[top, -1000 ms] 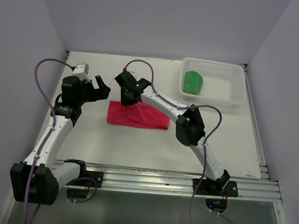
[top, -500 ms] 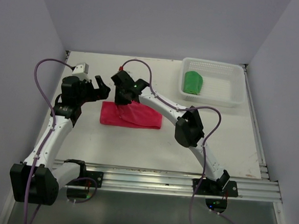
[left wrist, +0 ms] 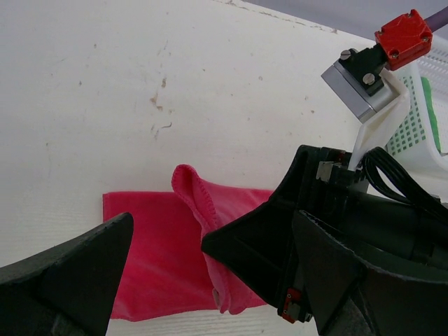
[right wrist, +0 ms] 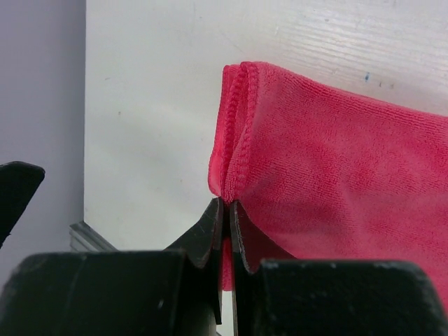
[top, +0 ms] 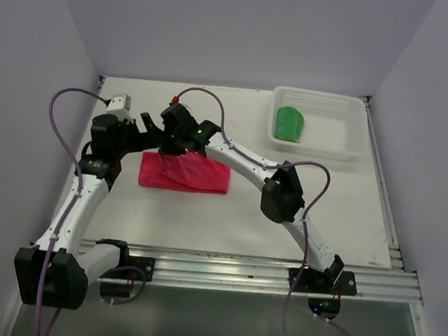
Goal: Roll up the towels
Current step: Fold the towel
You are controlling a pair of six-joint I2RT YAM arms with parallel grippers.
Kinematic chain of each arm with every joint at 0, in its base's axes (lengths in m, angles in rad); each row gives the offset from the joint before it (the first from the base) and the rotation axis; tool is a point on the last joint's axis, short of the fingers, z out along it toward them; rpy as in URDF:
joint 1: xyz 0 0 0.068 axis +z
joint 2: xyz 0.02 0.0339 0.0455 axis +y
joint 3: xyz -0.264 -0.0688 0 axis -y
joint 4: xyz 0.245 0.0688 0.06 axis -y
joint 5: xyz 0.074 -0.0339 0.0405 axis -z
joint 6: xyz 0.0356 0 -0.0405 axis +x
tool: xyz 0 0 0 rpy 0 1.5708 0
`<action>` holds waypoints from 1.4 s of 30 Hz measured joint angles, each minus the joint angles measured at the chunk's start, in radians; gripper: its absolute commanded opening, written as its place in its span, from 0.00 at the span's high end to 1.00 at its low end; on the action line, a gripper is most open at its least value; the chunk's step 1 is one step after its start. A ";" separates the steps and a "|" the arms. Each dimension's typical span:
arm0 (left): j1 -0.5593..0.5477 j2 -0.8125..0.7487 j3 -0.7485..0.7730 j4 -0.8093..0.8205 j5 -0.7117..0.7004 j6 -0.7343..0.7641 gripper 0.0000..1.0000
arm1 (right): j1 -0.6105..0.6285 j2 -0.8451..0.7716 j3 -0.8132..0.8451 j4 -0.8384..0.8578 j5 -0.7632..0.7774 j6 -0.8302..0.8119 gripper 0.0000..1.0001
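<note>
The pink-red towel lies folded into a flat band on the table, left of centre. My right gripper is shut on its left top edge and lifts a pinched ridge of cloth; in the right wrist view the gripper has its jaws pressed together on the hem. Just to the left hangs my left gripper, open, with the raised fold beyond its wide-spread fingers and touching neither. The green towel sits rolled in the basket.
A clear plastic mesh basket stands at the back right corner of the white table. Grey walls close in the left, back and right sides. A metal rail runs along the near edge between the arm bases.
My right gripper has dragged the pink-red towel leftward across the table, toward the left gripper. The left arm has barely moved and stays open.
</note>
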 measured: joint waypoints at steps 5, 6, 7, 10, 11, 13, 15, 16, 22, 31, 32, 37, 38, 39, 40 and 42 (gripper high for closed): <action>0.001 -0.008 0.000 0.004 -0.020 -0.001 0.00 | 0.002 0.000 0.000 0.041 0.000 0.025 1.00; 0.001 -0.009 0.000 0.004 -0.022 -0.001 0.00 | 0.002 0.000 0.000 0.044 0.000 0.028 1.00; 0.001 -0.010 0.000 0.004 -0.024 -0.001 0.00 | 0.002 0.000 0.000 0.047 0.000 0.030 1.00; 0.001 -0.013 0.000 0.004 -0.030 -0.001 0.00 | 0.003 0.000 -0.002 0.056 0.001 0.036 1.00; 0.001 -0.014 0.000 0.004 -0.032 -0.002 0.00 | 0.004 0.000 -0.002 0.060 0.002 0.037 1.00; 0.001 -0.015 0.000 0.004 -0.035 -0.002 0.00 | 0.004 0.000 -0.003 0.064 0.002 0.039 1.00; 0.001 -0.018 0.000 0.004 -0.039 -0.003 0.00 | 0.005 0.000 -0.003 0.070 0.005 0.041 1.00; 0.001 -0.018 0.000 0.004 -0.041 -0.003 0.00 | 0.006 0.000 -0.003 0.073 0.007 0.042 1.00; 0.001 -0.026 0.000 0.005 -0.059 -0.004 0.00 | 0.014 0.000 -0.004 0.095 0.034 0.047 1.00; 0.008 -0.033 0.001 0.003 -0.099 -0.005 0.00 | 0.018 0.007 -0.042 0.220 -0.003 0.110 1.00; 0.008 -0.034 0.001 0.003 -0.108 -0.004 0.00 | 0.018 0.013 -0.042 0.239 -0.010 0.119 1.00; 0.014 -0.034 0.001 -0.008 -0.143 -0.002 0.00 | 0.020 0.047 -0.042 0.316 -0.044 0.153 1.00; 0.014 -0.034 0.001 -0.010 -0.148 0.000 0.00 | 0.021 0.056 -0.042 0.327 -0.051 0.158 0.97; 0.014 -0.034 0.001 -0.011 -0.151 0.000 0.00 | 0.022 0.066 -0.042 0.336 -0.054 0.164 0.93; 0.014 -0.034 0.001 -0.013 -0.151 0.000 0.00 | 0.023 0.075 -0.042 0.342 -0.056 0.167 0.80; 0.011 -0.034 0.001 -0.019 -0.133 0.000 0.00 | 0.026 0.100 -0.042 0.361 -0.066 0.181 0.63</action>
